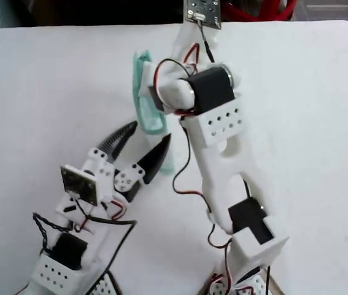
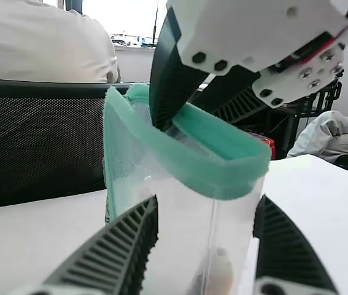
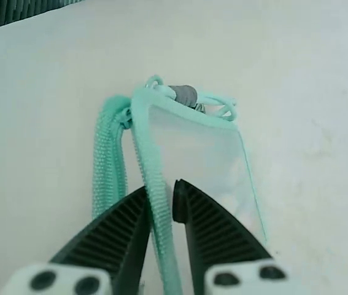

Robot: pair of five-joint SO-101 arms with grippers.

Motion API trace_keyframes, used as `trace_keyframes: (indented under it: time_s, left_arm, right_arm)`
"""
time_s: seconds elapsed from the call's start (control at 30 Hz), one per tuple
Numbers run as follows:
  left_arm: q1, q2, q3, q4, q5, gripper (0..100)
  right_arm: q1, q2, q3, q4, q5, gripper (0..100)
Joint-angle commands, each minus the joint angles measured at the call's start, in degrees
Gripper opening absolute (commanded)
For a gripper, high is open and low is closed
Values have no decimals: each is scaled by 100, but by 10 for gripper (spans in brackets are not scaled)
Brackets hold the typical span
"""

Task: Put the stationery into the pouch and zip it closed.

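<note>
On your desk (image 1: 309,123) the pouch (image 1: 144,92) stands on edge between both arms with its mouth gaping upward. Its long axis runs away from the arm bases toward the far side. The right gripper (image 3: 161,187) has its fingers pinching the green zip band. The left gripper (image 2: 207,209) has its fingers spread either side of the pouch. A small pale item (image 2: 220,270) sits inside, so loading looks at least begun. The zip pull (image 3: 184,93) is not yet drawn, so closing is left.
</note>
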Motion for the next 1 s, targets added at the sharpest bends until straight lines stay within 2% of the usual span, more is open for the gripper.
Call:
trace_keyframes:
  time_s: [0.0,0.23,0.3,0.47,0.53,0.8,0.97]
  left_arm:
    - [-312,-48,-62,-167,9,247]
    - [-1051,-57,-97,-457,167,248]
    - [-936,-48,-44,-413,255,248]
    - [-48,-48,26,97,-97,248]
    - [101,-48,26,237,-246,248]
    - [-602,-48,308,273,-457,248]
    - [-681,-57,378,246,-457,245]
  right_arm:
    - [180,-620,360,84,193,18]
    - [268,-1516,1134,84,782,17]
    - [259,-1596,1319,57,782,17]
    - [330,-1464,1415,57,782,17]
    - [338,-1455,1415,57,782,17]
    - [321,-1464,1354,48,782,17]
    - [321,-1437,1354,13,782,17]
